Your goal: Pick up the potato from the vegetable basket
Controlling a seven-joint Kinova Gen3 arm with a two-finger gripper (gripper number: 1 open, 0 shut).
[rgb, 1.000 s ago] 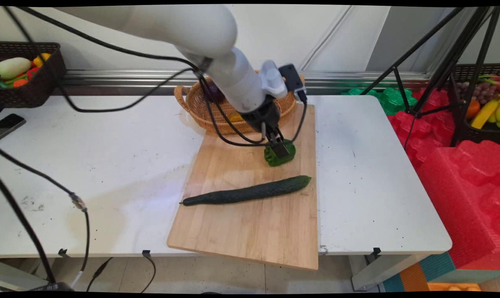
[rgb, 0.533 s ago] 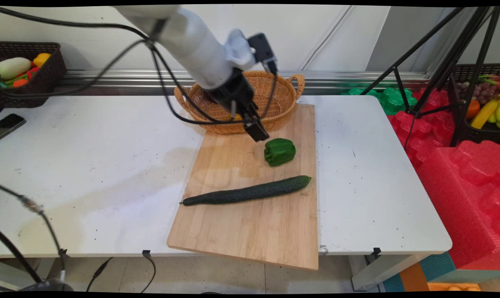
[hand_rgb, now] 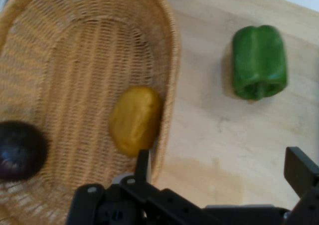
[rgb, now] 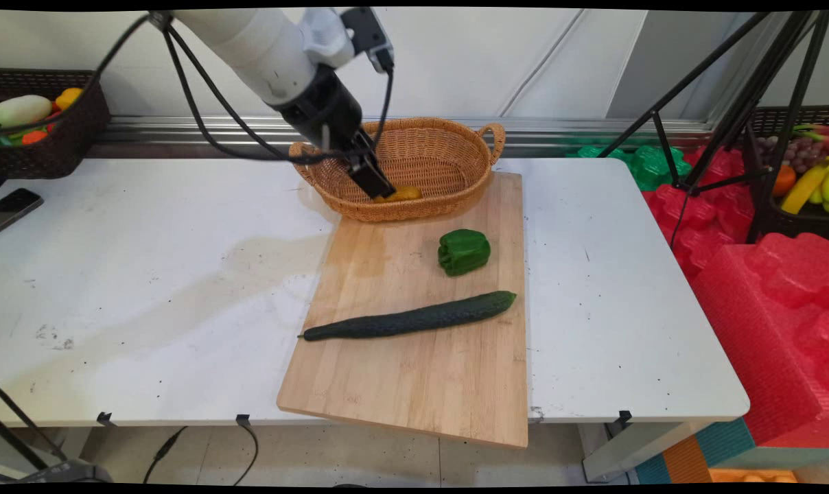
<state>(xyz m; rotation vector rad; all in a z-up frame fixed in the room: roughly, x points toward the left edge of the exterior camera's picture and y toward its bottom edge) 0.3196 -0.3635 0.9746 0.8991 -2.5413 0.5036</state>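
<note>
Main view shows the end effector [rgb: 373, 182] raised above the near left rim of the wicker basket [rgb: 456, 147], which stands on the white worktop [rgb: 147, 274] at its wall side. The hand view shows its two fingers spread wide apart with nothing between them; one finger [hand_rgb: 143, 166] lies over the basket's rim, the other over the wooden cutting board [hand_rgb: 209, 150].

Inside the basket a yellow, potato-like piece [hand_rgb: 135, 119] rests against the wall nearest the board, probably because the curved floor lets it settle there. A dark purple round piece [hand_rgb: 20, 150] lies further along the basket's floor, away from the board.

The cutting board touches or nearly touches the basket's near side. On it, a green bell pepper [rgb: 464, 252] lies on its side just in front of the basket, apart from it. A long dark cucumber [rgb: 407, 318] lies across the board further from the basket, beyond the pepper. Both lie flat, so neither seems likely to roll.

No brand, label or readable writing shows on anything here.
</note>
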